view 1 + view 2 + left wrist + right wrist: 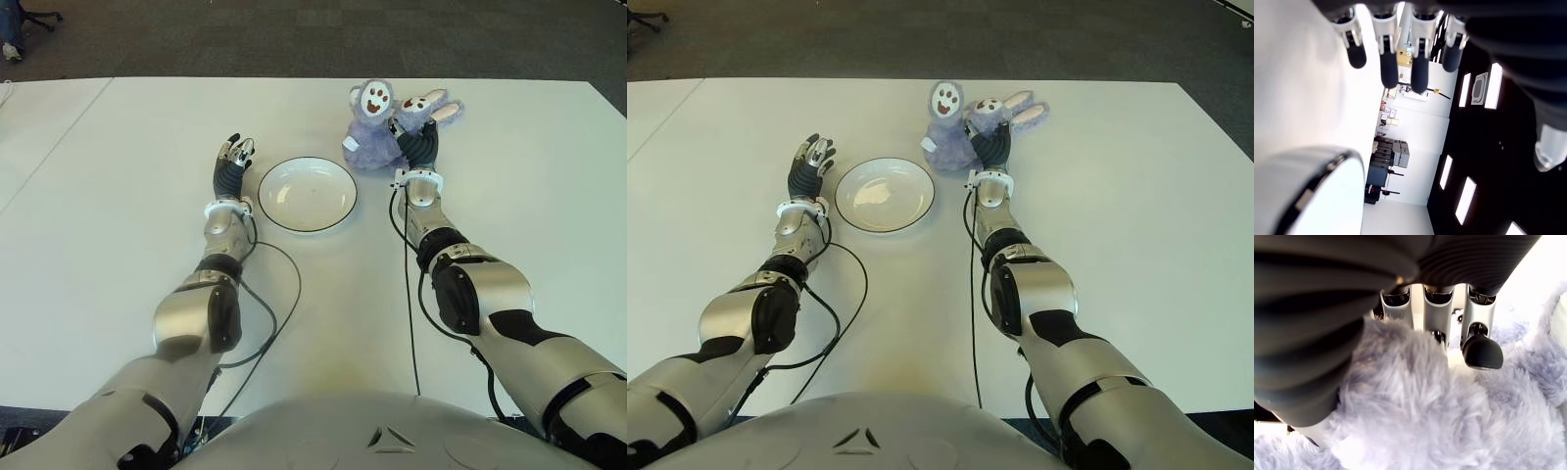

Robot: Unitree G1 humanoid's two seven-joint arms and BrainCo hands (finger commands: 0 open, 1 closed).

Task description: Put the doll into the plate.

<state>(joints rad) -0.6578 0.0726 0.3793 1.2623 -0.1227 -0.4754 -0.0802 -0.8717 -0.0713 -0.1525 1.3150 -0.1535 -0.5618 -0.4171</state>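
Doll [377,132] sits on the white table [118,196], a purple plush with a white smiling face turned up toward my head, and a second small face with pale ears just beside it at its three o'clock. It lies at about one o'clock from the plate [307,194], close to the rim but outside it; the plate holds nothing.

My right hand [419,147] is on the doll, at the five o'clock side of the plush, between the two faces. In my right wrist view the fingers [1481,350] curl down into the grey-lilac fur [1415,421], one dark fingertip pressed against the pile and the others sunk out of sight, so I have closed on the doll; I cannot tell how firm the hold is. The doll shows low against the table in both eye views.

My left hand [232,162] shows just beside the plate at its nine o'clock, fingers up and loosely spread, grasping nothing. My left wrist view shows those fingertips [1388,68] straight and apart, with the dark-edged plate rim [1317,169] close by.

Black cables [269,313] trail along both forearms across the table toward my body
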